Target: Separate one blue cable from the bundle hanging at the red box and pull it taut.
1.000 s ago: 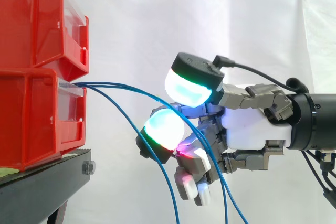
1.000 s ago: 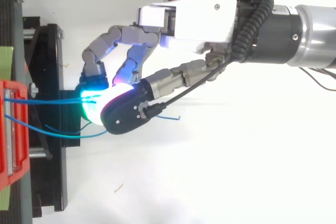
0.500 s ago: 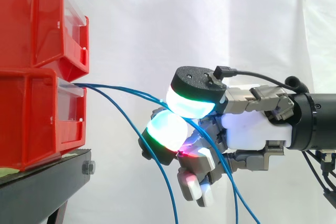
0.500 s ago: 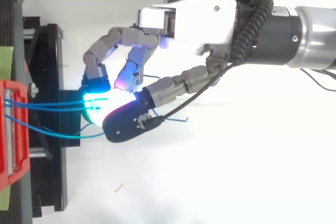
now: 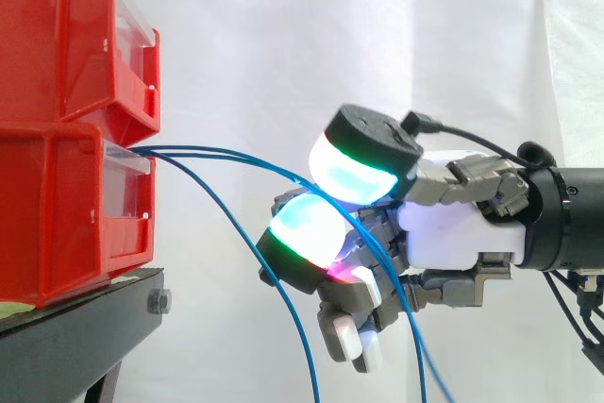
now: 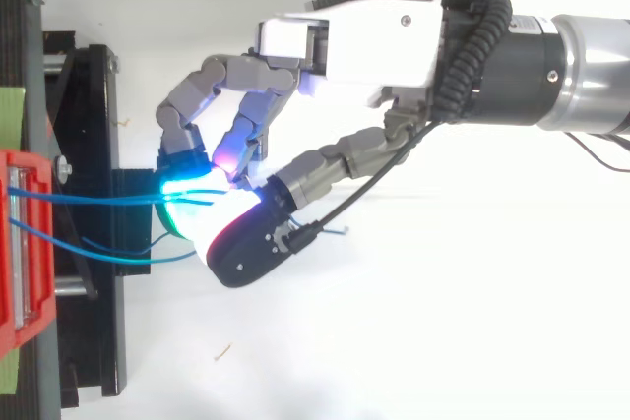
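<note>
Two thin blue cables [image 5: 236,157] leave the lower red bin [image 5: 66,214] and run right to my hand [image 5: 453,233]. There they pass between the glowing thumb pad [image 5: 359,169] above and a curled finger's pad [image 5: 307,231] below, which close on them. Behind the pads the cables drop down past the palm. A third blue cable [image 5: 255,266] droops free from the bin and hangs below the hand. In the top view the pair of cables [image 6: 98,198] reaches the hand [image 6: 364,41] at its fingertips, and the loose cable [image 6: 118,255] curves beside them.
A second red bin [image 5: 66,35] is stacked on the lower one. Both rest on a black stand [image 5: 85,327] at the left, seen from above as a dark frame [image 6: 94,125]. A white curtain fills the background.
The thumb came down onto the finger pad over the two cables, then slid sideways across them. The hand stayed in place. The loose cable stays hanging.
</note>
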Robot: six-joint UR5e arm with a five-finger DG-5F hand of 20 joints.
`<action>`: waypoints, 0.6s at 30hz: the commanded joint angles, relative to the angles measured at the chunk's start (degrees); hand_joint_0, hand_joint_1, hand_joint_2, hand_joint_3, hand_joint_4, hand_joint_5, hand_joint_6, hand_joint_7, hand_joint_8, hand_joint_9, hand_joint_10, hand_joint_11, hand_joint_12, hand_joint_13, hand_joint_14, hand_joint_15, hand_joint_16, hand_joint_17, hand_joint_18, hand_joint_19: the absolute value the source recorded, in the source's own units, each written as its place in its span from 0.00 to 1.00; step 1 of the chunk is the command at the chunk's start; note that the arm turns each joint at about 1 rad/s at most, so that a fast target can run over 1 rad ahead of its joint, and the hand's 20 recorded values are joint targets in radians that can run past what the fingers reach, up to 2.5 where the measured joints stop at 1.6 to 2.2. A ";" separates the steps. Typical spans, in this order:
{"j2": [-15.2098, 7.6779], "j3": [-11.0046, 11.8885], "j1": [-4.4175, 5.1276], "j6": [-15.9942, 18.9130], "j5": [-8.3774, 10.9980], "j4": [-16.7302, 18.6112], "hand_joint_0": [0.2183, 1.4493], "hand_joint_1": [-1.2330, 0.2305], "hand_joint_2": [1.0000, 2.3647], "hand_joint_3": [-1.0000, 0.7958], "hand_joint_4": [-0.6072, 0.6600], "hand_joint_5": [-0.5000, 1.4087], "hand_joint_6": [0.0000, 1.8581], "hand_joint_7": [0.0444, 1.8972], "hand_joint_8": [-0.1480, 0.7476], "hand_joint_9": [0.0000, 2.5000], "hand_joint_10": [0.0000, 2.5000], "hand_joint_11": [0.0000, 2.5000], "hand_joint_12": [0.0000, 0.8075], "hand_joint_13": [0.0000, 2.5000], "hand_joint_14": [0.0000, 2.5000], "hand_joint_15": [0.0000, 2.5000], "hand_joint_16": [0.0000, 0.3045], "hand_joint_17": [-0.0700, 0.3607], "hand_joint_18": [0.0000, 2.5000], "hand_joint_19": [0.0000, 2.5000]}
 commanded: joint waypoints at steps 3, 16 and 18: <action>0.00 0.00 0.09 -0.02 0.17 0.00 0.27 0.58 0.00 0.28 0.53 0.18 0.48 0.55 0.52 0.45 0.01 0.44 0.45 0.40 0.01 0.28 0.17 0.43 0.36 0.31; -0.09 -0.09 0.18 -0.02 0.17 -0.26 0.31 0.34 0.01 0.47 0.53 0.18 0.49 0.58 0.56 0.44 0.01 0.45 0.50 0.40 0.01 0.27 0.19 0.47 0.38 0.31; -0.09 -0.09 0.18 -0.02 0.26 -0.26 0.32 0.32 0.01 0.48 0.51 0.18 0.49 0.61 0.56 0.43 0.01 0.45 0.49 0.40 0.01 0.27 0.19 0.46 0.37 0.31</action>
